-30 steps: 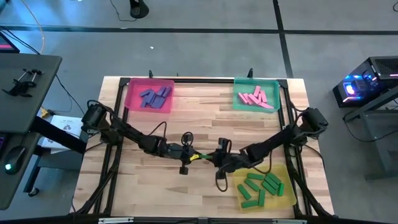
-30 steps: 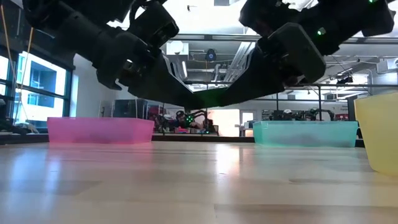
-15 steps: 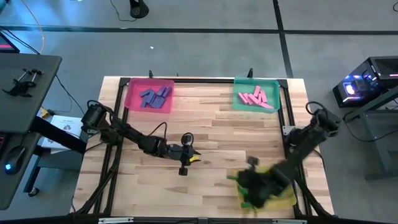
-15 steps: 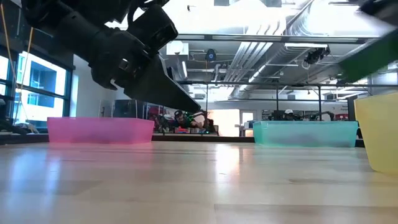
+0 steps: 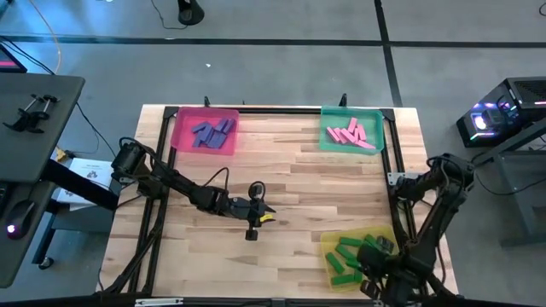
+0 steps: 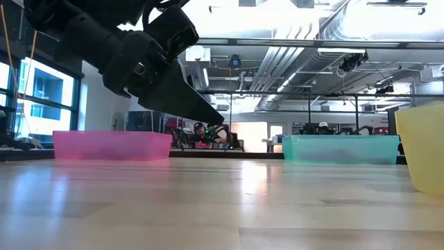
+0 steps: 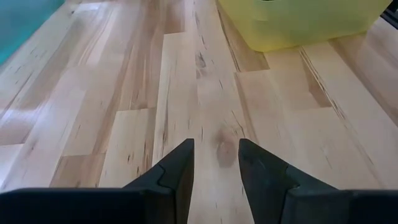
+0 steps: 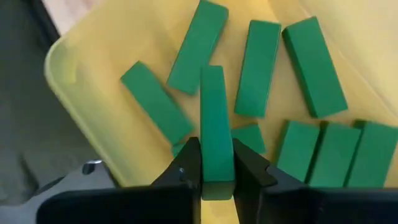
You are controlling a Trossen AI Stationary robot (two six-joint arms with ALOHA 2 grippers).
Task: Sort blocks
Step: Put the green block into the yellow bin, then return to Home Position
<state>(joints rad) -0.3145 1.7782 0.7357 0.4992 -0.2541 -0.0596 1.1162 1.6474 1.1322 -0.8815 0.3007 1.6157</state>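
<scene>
My right gripper (image 8: 216, 149) hangs over the yellow tray (image 5: 328, 247) at the table's near right corner, shut on a green block (image 8: 214, 112). Several more green blocks (image 8: 258, 68) lie flat on that tray's floor. In the high view the right gripper (image 5: 375, 271) shows above those green blocks (image 5: 350, 254). My left gripper (image 5: 266, 213) waits open and empty above the middle of the table; its fingers (image 7: 180, 165) stand apart over bare wood. Blue-purple blocks (image 5: 212, 132) lie in the pink tray (image 5: 177, 128), pink blocks (image 5: 351, 135) in the teal tray (image 5: 326, 119). My right gripper pinches the green block between its two fingers at the block's end nearest the wrist (image 8: 216, 167). The fingers come from above, pointing down into the yellow tray. The block runs on past the fingertips, along the fingers, lifted clear of the blocks below.
The pink tray (image 6: 111, 146) and teal tray (image 6: 340, 149) stand at the table's far edge, and the yellow tray (image 6: 423, 149) stands near right. Bare wood (image 5: 324, 183) lies between them. A black frame runs along the table's edges.
My right gripper has left the middle of the table, where it stood tip to tip with my left gripper. It has swung fast toward the near right corner and now hangs over the yellow tray with the green block.
</scene>
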